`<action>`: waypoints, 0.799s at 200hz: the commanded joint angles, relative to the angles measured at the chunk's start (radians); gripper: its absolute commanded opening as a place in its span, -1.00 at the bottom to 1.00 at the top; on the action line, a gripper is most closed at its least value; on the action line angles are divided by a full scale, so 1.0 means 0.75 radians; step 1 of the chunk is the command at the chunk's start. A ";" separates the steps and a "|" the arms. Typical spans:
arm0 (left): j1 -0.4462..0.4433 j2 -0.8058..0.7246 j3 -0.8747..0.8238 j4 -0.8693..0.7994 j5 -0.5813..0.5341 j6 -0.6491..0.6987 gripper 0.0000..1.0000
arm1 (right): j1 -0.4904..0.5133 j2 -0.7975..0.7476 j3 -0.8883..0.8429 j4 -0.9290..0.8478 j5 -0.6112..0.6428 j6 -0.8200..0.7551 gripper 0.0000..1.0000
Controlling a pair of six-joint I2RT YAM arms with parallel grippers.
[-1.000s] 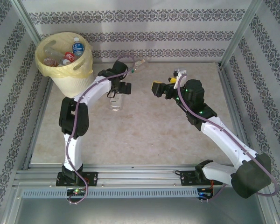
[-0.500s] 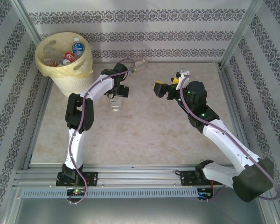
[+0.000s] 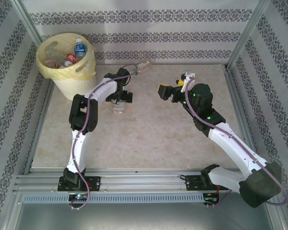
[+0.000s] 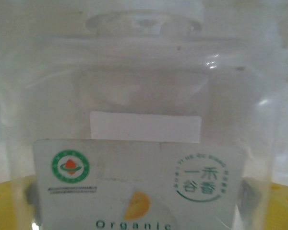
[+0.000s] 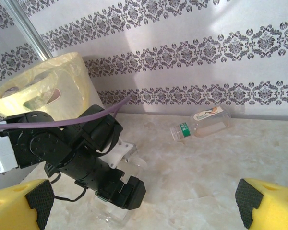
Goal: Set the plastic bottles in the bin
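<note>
A clear plastic bottle (image 3: 119, 109) with a white "Organic" label lies on the table and fills the left wrist view (image 4: 144, 143). My left gripper (image 3: 119, 100) is down over it, open, with a yellow finger (image 4: 9, 206) at each side of the bottle. A second clear bottle (image 3: 142, 65) with a green band lies by the back wall (image 5: 204, 123). The cream bin (image 3: 72, 76), with its pale yellow liner, stands at the far left and holds several bottles. My right gripper (image 3: 172, 86) hovers open and empty (image 5: 144, 203) to the right of the left gripper.
Patterned walls close in the back and both sides, with metal posts at the corners. A purple cable runs along the left arm (image 3: 86, 103). The aluminium rail (image 3: 144, 182) crosses the near edge.
The left gripper has sunk and pulled in onto the lying bottle. The right gripper shifted slightly right a second ago and has held still since.
</note>
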 commanded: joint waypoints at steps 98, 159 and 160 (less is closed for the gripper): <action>0.016 -0.092 -0.102 0.098 0.033 0.029 0.44 | 0.002 0.011 0.001 0.063 -0.062 -0.039 0.96; 0.022 -0.310 -0.164 0.158 0.049 0.034 0.31 | 0.052 0.044 0.031 0.095 -0.132 -0.122 0.96; 0.021 -0.314 -0.164 0.158 0.049 0.033 0.31 | 0.053 0.044 0.031 0.096 -0.133 -0.123 0.96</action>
